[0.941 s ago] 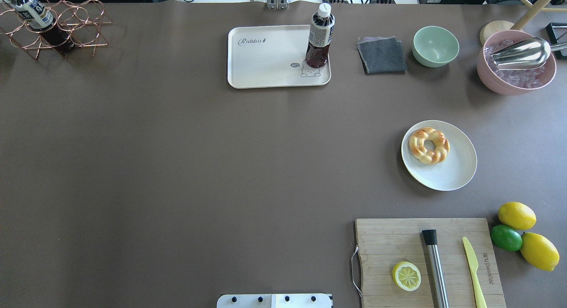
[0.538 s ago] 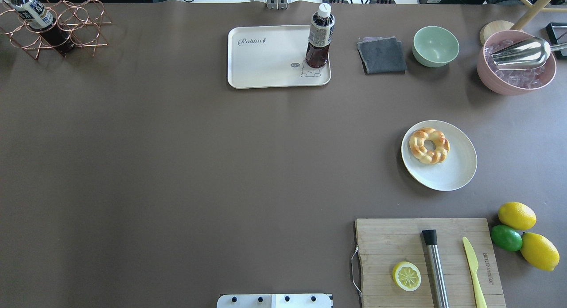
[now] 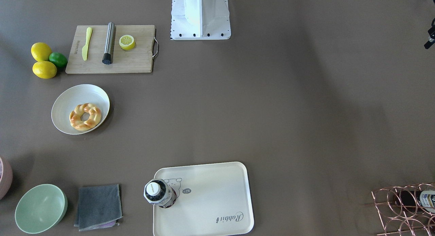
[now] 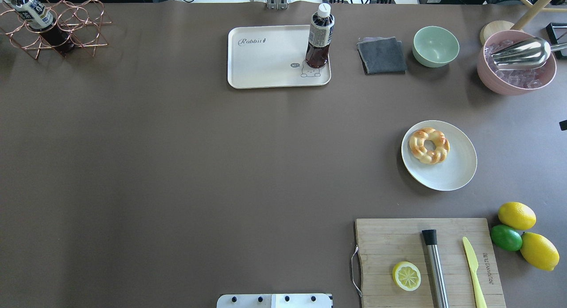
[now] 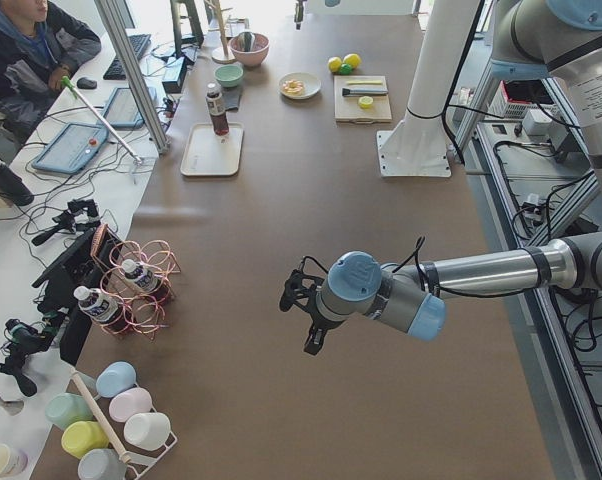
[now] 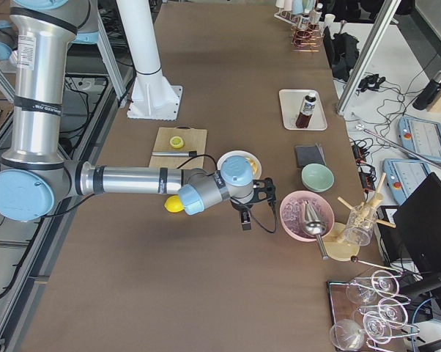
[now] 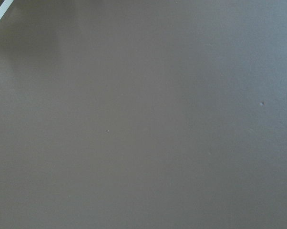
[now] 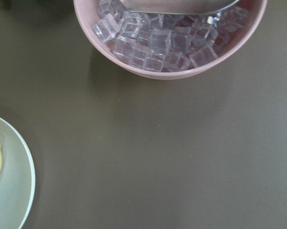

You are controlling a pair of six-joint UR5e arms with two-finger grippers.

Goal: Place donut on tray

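Plainly, the donut (image 4: pixel 429 145) lies flat on the round white plate (image 4: pixel 456 170) on the robot's right side of the brown table (image 4: pixel 177 166), toward the plate's far-left part, and nothing touches it. The tray (image 4: pixel 266 60) sits well apart from it, at the far edge of the table near the middle, with a dark drink bottle (image 4: pixel 320 35) standing upright on its near-right corner; the rest of its surface shows only the grey script and the small cartoon print. The right pincer (image 6: pixel 244 218) hangs above the table between the plate and the pink bowl (image 8: pixel 181 75) of ice cubes (image 8: pixel 158 45), pointing down. The right wrist view shows that bowl at the top and the plate's rim with a sliver of the donut at the lower left. This pincer's jaws are apart. The left pincer (image 5: pixel 313 340) hangs over the table at the robot's far left, well away from the tray and the donut, and its jaws are apart too.
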